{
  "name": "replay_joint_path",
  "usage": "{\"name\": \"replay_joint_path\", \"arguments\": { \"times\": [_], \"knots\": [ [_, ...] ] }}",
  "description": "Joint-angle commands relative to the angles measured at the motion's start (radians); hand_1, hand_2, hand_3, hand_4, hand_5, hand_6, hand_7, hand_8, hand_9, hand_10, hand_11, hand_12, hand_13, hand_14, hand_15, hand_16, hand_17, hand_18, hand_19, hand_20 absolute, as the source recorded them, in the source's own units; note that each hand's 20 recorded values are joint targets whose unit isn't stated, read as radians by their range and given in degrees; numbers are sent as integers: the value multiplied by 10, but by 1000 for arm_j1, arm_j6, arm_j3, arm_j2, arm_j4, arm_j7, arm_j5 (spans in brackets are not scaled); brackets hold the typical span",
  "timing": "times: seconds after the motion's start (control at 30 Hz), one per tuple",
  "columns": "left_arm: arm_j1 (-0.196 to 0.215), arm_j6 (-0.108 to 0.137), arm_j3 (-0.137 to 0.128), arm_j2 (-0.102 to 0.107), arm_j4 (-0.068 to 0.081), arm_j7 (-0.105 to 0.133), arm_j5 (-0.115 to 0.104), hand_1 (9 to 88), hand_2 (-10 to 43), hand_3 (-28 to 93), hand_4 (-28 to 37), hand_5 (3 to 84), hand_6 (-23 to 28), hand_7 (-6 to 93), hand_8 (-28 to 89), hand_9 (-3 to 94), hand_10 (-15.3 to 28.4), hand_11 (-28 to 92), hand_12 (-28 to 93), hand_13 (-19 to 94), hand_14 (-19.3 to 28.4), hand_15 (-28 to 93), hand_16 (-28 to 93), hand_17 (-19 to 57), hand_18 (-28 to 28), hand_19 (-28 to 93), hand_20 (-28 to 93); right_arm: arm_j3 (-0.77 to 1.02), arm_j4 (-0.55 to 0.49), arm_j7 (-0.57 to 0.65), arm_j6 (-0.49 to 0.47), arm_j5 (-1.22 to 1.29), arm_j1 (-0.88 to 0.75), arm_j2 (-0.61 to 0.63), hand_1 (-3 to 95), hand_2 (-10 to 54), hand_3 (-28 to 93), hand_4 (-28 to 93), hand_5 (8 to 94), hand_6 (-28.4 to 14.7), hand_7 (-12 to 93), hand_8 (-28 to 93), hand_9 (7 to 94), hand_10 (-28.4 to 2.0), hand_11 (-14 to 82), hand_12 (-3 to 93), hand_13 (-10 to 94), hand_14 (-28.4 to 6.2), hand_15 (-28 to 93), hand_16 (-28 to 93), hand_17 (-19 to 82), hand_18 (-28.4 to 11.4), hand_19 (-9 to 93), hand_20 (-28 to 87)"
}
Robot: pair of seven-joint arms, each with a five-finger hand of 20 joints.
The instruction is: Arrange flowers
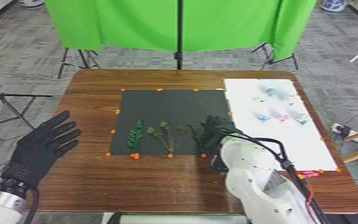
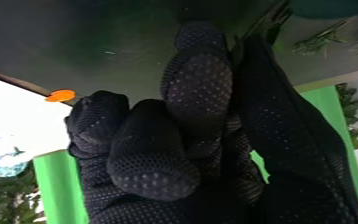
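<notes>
Progress: looking early, maybe a third in. Leafy stem (image 1: 135,136) and forked stem (image 1: 167,137) are lying side by side on the dark mat (image 1: 171,100); a third sprig (image 1: 196,131) is joining the row at the mat's right part, with the right hand (image 1: 218,131) working over it. Right hand's thumb and nearest finger are closing together, seemingly clamping the sprig's stem; the other fingers are curling. Left hand (image 1: 38,150) is waiting beside the mat, fingers spreading apart, holding nothing.

Remaining, judging by layout: blue flower (image 1: 262,118), pink flower (image 1: 283,117) and the other small blooms are lying on the white sheet (image 1: 300,145), none of them sitting on the mat.

Hard to see: the glove is covering part of the third sprig, so the exact grip is staying uncertain. Pale blooms are blending into the sheet. Some red item (image 1: 309,173) is peeking out by the right arm, partly hidden; not identifying it.
</notes>
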Motion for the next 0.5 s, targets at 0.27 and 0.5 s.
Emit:
{"name": "replay_joint_path", "arguments": {
  "times": [0.27, 0.5],
  "knots": [
    [3, -6, 1, 4, 11, -9, 2, 238, -21, 698, -283, 266, 20, 207, -118, 230, 108, 229, 155, 168, 133, 339, -14, -117, 188, 403, 76, 8, 0, 3, -29, -9, -3, 22, 16, 127, 689, -283, 796, -40, 425, -127, 937, -92, 464, 278, 900, -41, 733, 319, 442, -239, 932, 372],
    [9, -4, 0, 5, 8, -4, 1, 238, -20, 698, -283, 266, 21, 208, -118, 229, 108, 229, 155, 169, 133, 338, -13, -117, 189, 403, 76, 14, -10, -3, -45, -12, 14, 29, 17, 121, 679, -283, 796, -41, 421, -126, 937, -92, 465, 276, 900, -39, 733, 318, 443, -241, 932, 372]
  ]
}}
